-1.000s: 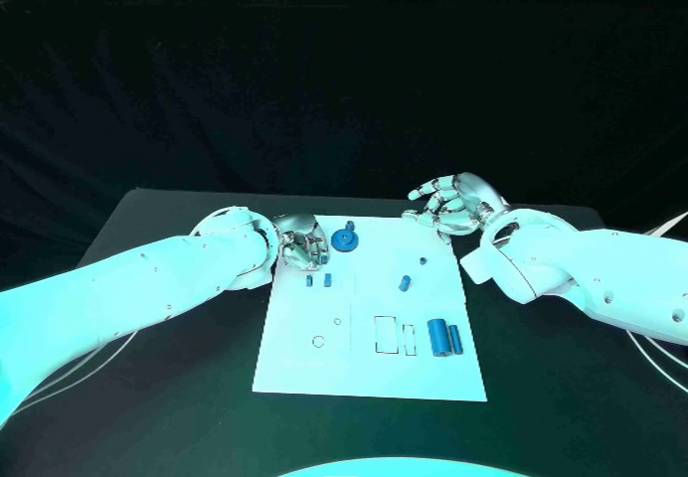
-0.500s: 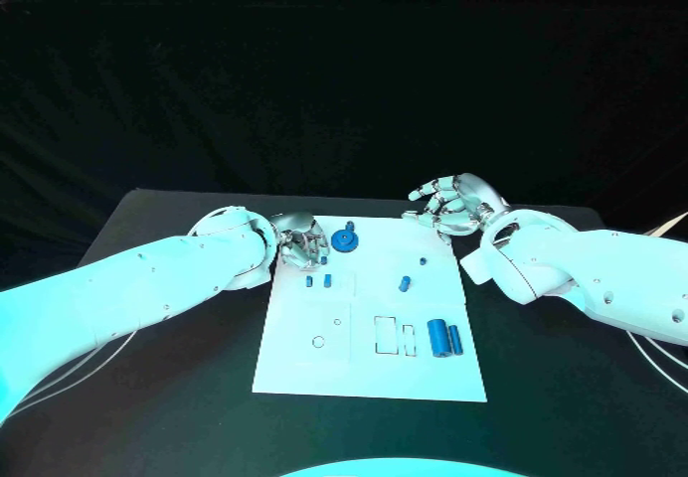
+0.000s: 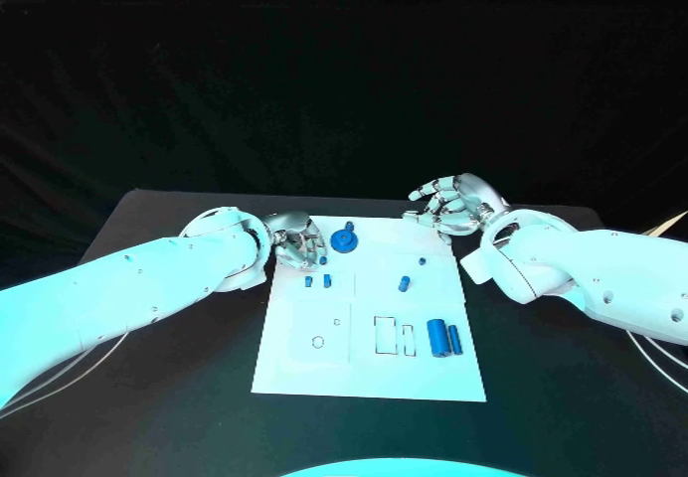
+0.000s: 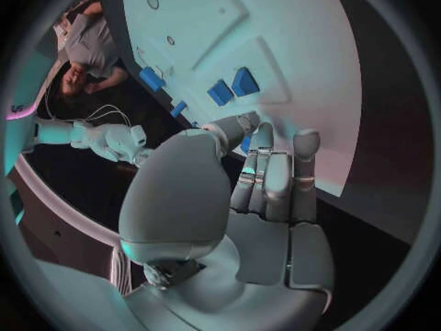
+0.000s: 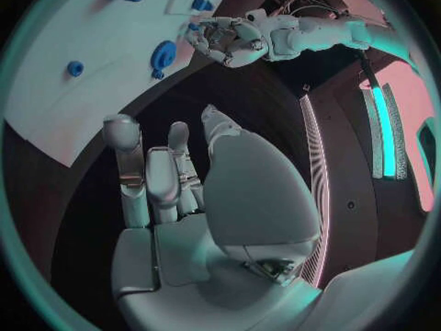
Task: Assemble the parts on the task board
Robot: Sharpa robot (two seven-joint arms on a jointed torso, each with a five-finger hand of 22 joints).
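- Left hand (image 3: 297, 241): positioned over the far left corner of the task board (image 3: 308, 358). The fingers are curled toward the palm. The left wrist view shows nothing between them, so the hand is judged part open and empty.
- Right hand (image 3: 456, 206): raised just beyond the far right corner of the board. The fingers are curled loosely in, and the right wrist view shows no part in them.
- Round blue part (image 3: 344, 240): stands on the far edge of the board, just beside the left hand on the side toward the right arm. Whether the fingertips touch it cannot be told.
- Two small blue parts (image 3: 318, 281): stand side by side on the board, just on the robot's side of the left hand.
- Small blue part (image 3: 408, 283): lies near the board's centre, between the two hands.
- Two blue cylinders (image 3: 443, 338): lie side by side near the right edge, long axes pointing away from the robot, next to rectangular recesses (image 3: 385, 335).
- Governing relation: the round part lies far nearer the left hand than the right; a short reach toward the board's centre line would bring that hand onto it.
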